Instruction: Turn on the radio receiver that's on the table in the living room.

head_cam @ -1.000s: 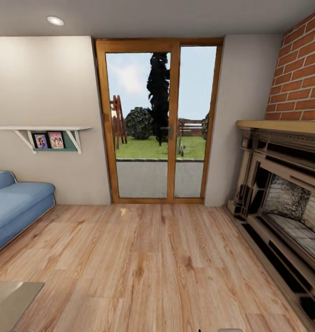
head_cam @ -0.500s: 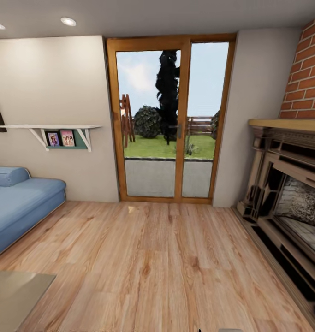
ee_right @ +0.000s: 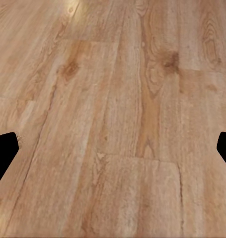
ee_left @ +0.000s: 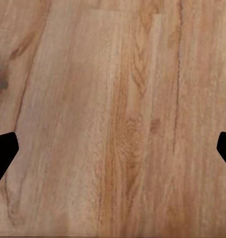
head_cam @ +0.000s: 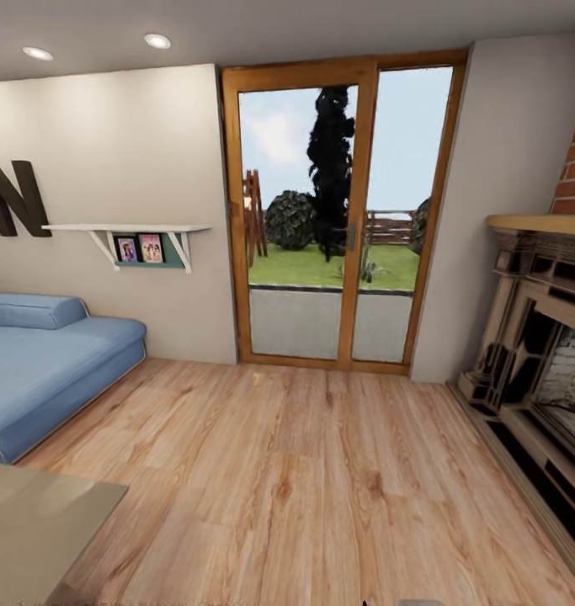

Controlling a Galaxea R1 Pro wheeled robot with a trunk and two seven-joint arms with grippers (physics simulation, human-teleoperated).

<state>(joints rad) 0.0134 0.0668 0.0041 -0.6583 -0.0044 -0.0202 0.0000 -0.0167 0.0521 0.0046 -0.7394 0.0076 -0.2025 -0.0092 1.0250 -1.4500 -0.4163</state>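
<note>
The radio receiver is out of view. A corner of the glossy grey table [head_cam: 43, 526] shows at the lower left of the head view, with nothing on the visible part. This is the living room: beige walls, a blue sofa [head_cam: 47, 370] and a big dark letter N [head_cam: 13, 198] on the left wall. My left gripper [ee_left: 113, 148] hangs open over bare wood planks, its dark fingertips [ee_left: 3, 153] far apart. My right gripper [ee_right: 113, 148] is likewise open above the floor, with its fingertips [ee_right: 3, 151] wide apart and nothing between them.
A wood-framed glass door [head_cam: 342, 219] to a garden stands straight ahead. A fireplace [head_cam: 544, 379] with brick above runs along the right wall. A white shelf [head_cam: 127, 231] with photo frames hangs left of the door. Light wood floor [head_cam: 304, 471] stretches between sofa and fireplace.
The whole head view has swung left: door and fireplace slid right, more sofa and table corner came in, and the letter N appeared. The things themselves have not moved.
</note>
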